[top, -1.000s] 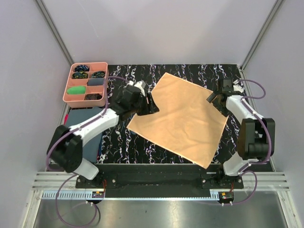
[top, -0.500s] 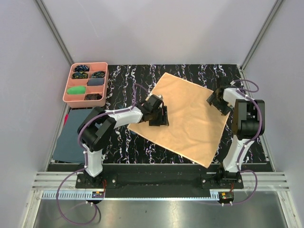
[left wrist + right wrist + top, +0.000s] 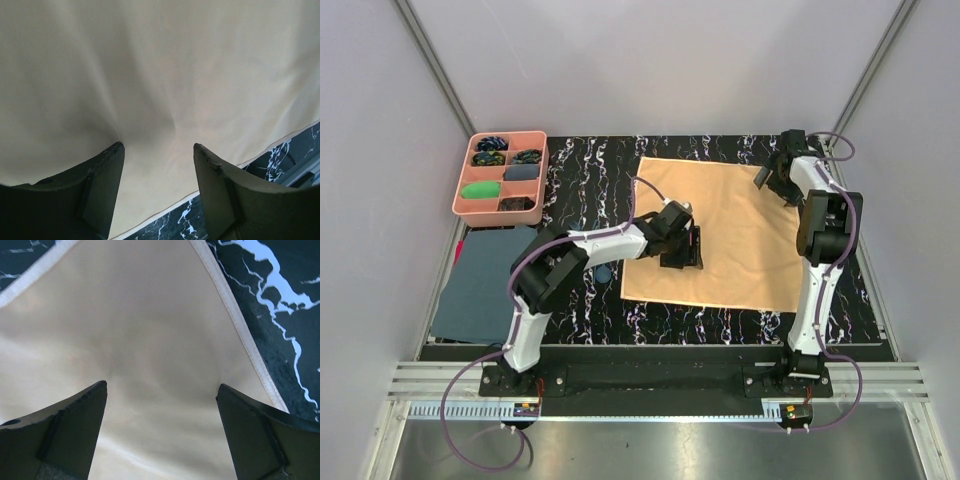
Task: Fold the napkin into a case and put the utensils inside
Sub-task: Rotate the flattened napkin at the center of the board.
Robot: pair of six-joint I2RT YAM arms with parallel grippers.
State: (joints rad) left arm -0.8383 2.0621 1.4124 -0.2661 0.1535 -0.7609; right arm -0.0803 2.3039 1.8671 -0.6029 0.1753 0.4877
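Observation:
The peach-orange napkin (image 3: 740,255) lies flat and unfolded on the black marbled table, its edges square to the table. My left gripper (image 3: 690,248) is open, its fingertips resting on the fabric left of the middle. In the left wrist view the napkin (image 3: 160,75) fills the frame and the left gripper (image 3: 157,147) holds nothing. My right gripper (image 3: 767,183) is open over the napkin's far right corner. The right wrist view shows that hemmed corner (image 3: 150,315) under the right gripper (image 3: 161,386). A small dark blue piece (image 3: 603,272), perhaps one of the utensils, peeks out beside the left forearm.
A pink compartment tray (image 3: 507,136) with small coloured bundles stands at the far left. A dark blue-grey cloth (image 3: 480,285) lies on the left below it. Bare marbled table (image 3: 580,180) shows round the napkin. Grey walls close in on both sides.
The napkin has turned from a skewed diamond to lie square on the table. My left gripper slid right across it; my right gripper moved toward the far edge.

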